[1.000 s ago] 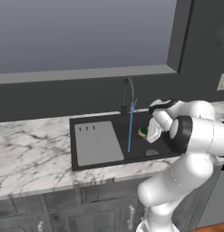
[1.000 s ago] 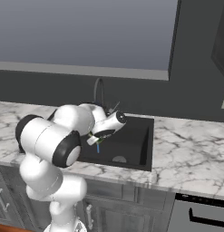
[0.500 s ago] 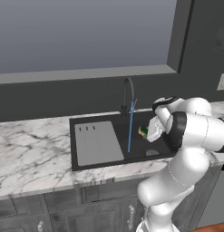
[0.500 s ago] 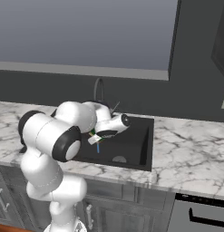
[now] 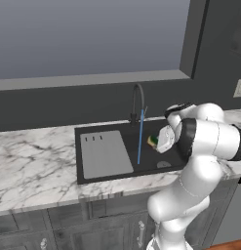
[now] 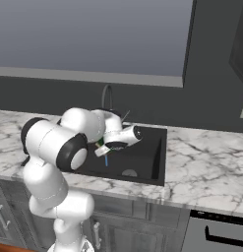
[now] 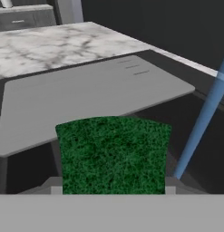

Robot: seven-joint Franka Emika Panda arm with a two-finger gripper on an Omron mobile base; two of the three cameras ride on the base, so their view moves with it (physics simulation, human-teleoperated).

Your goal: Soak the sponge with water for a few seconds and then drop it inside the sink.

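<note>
The pincer hangs over the black sink, its jaws clamped together on the sponge, which pokes out from between them with its yellow body and dark green top just visible against the basin. From the hand's own camera the sponge sits square between the fingertips, its rough green face turned toward the lens. Just beside the pincer, on the drainboard side, the water falls as a thin blue stream from the dark arched faucet that rises behind the pincer at the back edge of the sink; the sponge is near the stream, and I cannot tell from here whether the two are touching. In the hand's camera the stream slants down to one side of the sponge, apart from its green face. Beyond the stream, farther from the pincer, lies the light grey flat drainboard panel, and past that the marble counter runs off along the wall. Below the pincer, and a little nearer to me, the round drain shows on the basin floor. From the other side of the robot the pincer is tucked under the white forearm, the sponge a small green and yellow spot at its tip, with a short piece of the blue stream just under it and the drain lower down on the sink floor.
</note>
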